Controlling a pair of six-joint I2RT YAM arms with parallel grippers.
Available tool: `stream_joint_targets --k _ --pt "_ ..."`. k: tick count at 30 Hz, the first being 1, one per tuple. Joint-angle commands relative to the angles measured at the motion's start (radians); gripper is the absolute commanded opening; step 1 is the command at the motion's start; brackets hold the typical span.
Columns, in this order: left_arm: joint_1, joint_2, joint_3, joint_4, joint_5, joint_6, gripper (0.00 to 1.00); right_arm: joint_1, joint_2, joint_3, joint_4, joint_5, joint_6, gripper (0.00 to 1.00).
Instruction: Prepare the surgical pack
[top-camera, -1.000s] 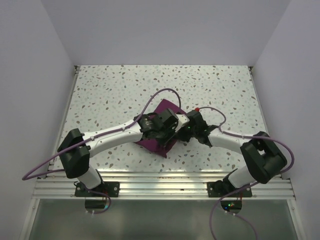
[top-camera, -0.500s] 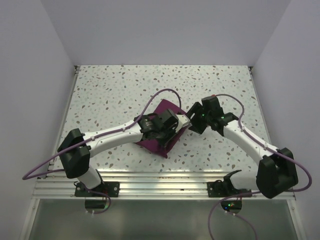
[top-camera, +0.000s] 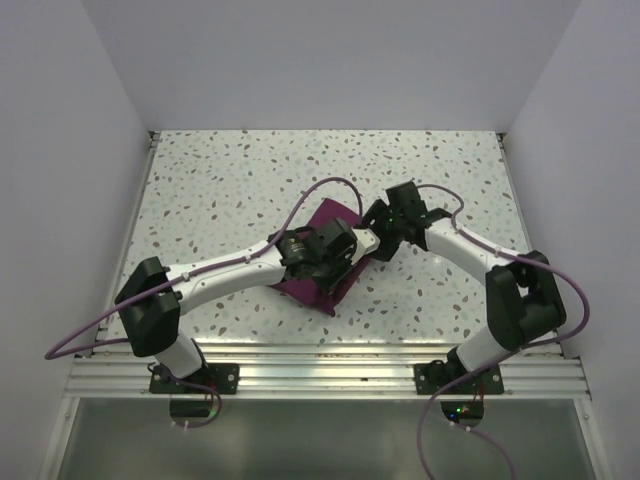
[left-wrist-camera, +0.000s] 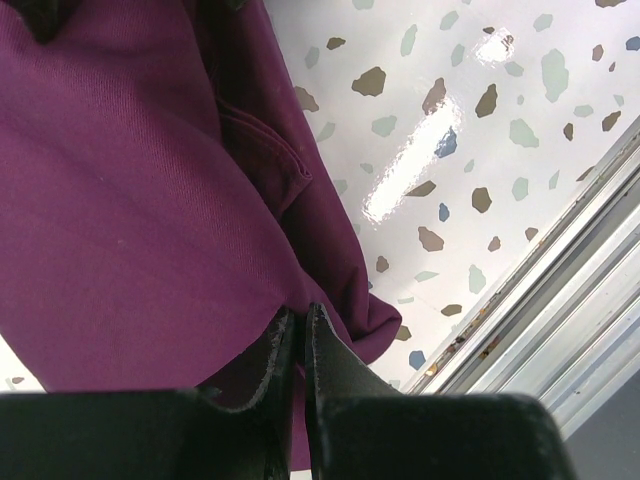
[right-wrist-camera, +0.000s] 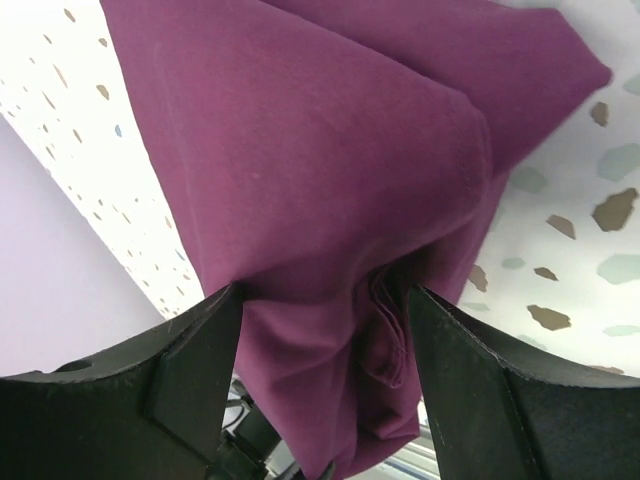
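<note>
**Drape (top-camera: 310, 288) down to a small bundle, both arms on it**

Left side first: the left arm (top-camera: 220, 275) reaches across the counter (top-camera: 230, 180) and sits on top of the purple-maroon cloth, which lies mid-counter, a little toward the near edge. Its wrist view shows the left jaws pressed together right at the hem of a fold (whether a layer is nipped between them, I cannot tell). Several layers are stacked there, and one corner pokes out toward the near rail (left-wrist-camera: 560, 310).

Over to the right: the right arm (top-camera: 470, 255) meets the bundle at its right edge. The right jaws are spread wide, straddling a thick ridge of folded cloth without closing on it.

So where does the pack stand? Folding looks largely done: there is no flat sheet, just a compact packet. No tray, instruments, gauze or pouch shows in any view, and whether they are wrapped inside or absent can't be told. My read is that what's left is a last tuck or press of that bulky right-hand ridge, then both arms letting go and pulling clear.
</note>
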Motion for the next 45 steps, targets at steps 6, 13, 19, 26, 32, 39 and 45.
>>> stream_joint_targets --k 6,13,19,26,32,39,45 --pt "-0.007 -0.013 -0.007 0.089 0.025 0.016 0.00 0.000 0.058 0.052 0.068 0.000 0.007 0.67" --pt "-0.009 -0.019 -0.059 0.115 0.093 0.021 0.00 -0.048 0.054 0.067 -0.009 0.018 -0.159 0.13" --pt "-0.009 -0.018 -0.130 0.146 0.133 0.009 0.00 -0.115 0.064 0.069 -0.027 -0.062 -0.359 0.05" --pt "-0.009 -0.027 -0.176 0.173 0.197 0.010 0.05 -0.120 0.087 0.058 -0.098 -0.124 -0.476 0.29" --pt "-0.009 -0.076 -0.165 0.161 0.240 0.026 0.28 -0.140 0.000 0.027 -0.220 -0.139 -0.522 0.44" --pt "-0.006 -0.098 -0.063 0.155 0.251 -0.010 0.37 -0.178 -0.063 0.160 -0.327 -0.156 -0.540 0.47" --pt "-0.004 -0.006 -0.047 0.198 0.295 -0.028 0.30 -0.178 0.046 0.219 -0.215 -0.281 -0.471 0.28"
